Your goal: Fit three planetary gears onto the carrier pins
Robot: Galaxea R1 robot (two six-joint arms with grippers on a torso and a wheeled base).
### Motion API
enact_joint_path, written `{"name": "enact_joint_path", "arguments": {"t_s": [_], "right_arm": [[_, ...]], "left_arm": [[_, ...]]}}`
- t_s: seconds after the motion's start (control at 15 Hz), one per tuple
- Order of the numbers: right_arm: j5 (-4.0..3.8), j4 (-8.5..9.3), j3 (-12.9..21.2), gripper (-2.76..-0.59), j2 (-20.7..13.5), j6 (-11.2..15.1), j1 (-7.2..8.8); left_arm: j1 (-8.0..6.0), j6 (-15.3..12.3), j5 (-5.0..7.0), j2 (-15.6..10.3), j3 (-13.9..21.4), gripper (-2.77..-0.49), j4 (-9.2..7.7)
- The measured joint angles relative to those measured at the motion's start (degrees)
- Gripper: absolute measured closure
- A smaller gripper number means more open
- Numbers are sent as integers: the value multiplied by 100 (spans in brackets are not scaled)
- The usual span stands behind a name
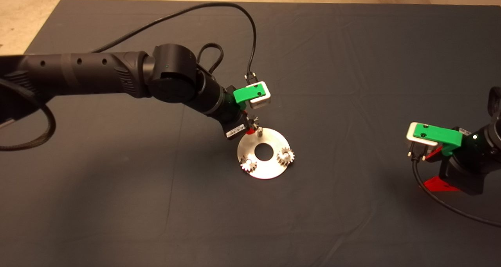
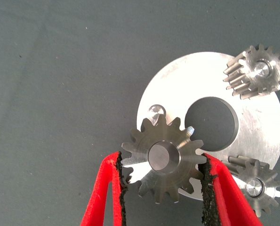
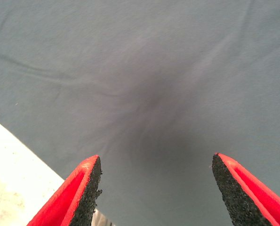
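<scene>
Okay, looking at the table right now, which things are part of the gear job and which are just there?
Part of the job:
- third gear, gripped by the left gripper beside the bare pin
- two seated gears
- carrier disc

Just there:
- right gripper, open, idle at the mat's right edge
- dark mat
- cable

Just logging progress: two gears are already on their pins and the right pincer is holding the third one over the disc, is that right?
Not quite: the left pincer holds the third gear, as the left wrist view shows. The right pincer is open over bare mat. Two gears sit on the disc.
</scene>
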Motion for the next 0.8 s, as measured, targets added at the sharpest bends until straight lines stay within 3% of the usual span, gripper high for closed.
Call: {"name": "enact_joint_path", "arguments": {"t_s": [0.33,0.6,0.67,0.8], "right_arm": [[-1,6,11,-174,-45,0,0],[0,9,11,-174,-48,-4,0],[-2,9,11,-174,-48,-4,0],[-6,9,9,-174,-59,-6,0]], "left_arm": [[2,-79,-37,55,-77,-69,2],[16,-82,-59,284,-200,-69,2],[16,-82,-85,317,-237,-69,5],[16,-82,-249,346,-291,-69,5]]}}
